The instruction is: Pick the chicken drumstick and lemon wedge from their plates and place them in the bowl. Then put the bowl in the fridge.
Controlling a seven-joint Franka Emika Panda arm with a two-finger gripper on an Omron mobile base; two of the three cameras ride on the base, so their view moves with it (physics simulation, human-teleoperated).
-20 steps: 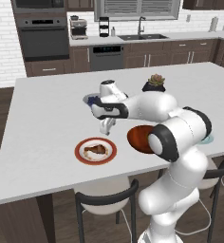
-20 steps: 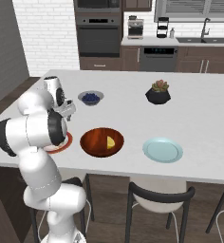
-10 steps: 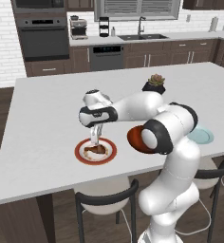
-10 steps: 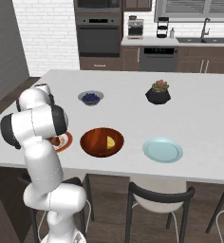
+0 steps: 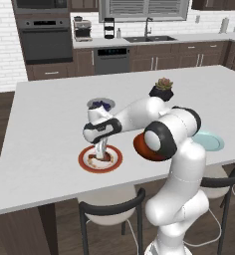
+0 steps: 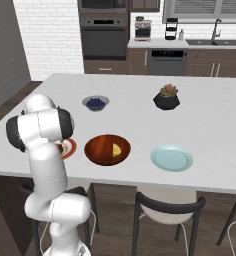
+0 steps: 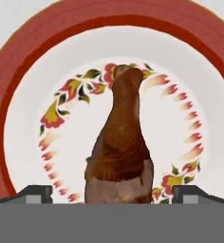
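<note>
On the counter (image 5: 40,129), leftmost, we see the red-rimmed plate (image 5: 85,160) with the chicken drumstick (image 7: 121,142) lying on it. Our gripper (image 5: 100,155) hangs spread wide over it, one fingertip at either side, gripping nothing. Next comes the bowl (image 6: 97,150) holding the lemon wedge (image 6: 117,149), then the light-blue plate (image 6: 171,158).

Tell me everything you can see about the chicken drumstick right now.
The chicken drumstick is a small, glossy brown piece of cooked meat, wide at one end and tapering to a narrow neck at the other. It lies flat in the middle of the white plate, which has a red-brown rim and a ring of painted flowers. The gripper hangs right over its thick end, jaws wide open on either side, not yet closed on it.
</note>
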